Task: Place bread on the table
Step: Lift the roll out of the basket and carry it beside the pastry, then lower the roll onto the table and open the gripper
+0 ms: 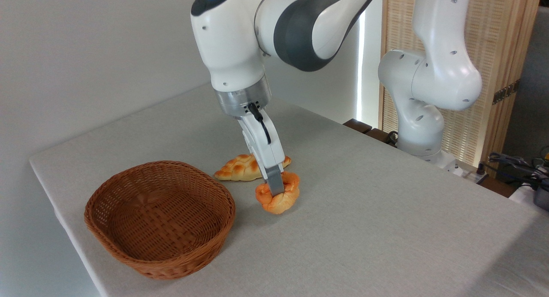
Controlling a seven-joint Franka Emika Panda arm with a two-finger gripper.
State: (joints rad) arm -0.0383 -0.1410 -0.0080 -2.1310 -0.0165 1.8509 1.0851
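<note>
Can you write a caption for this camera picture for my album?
Robot pincer gripping round bun on table.

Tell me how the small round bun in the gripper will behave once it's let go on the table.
The bread looks soft: the gripper fingers seem pressed into its knotted top, so it may spring back. Its paler base appears to rest on the table, so it will probably stay put. Its rounded shape might rock slightly.
</note>
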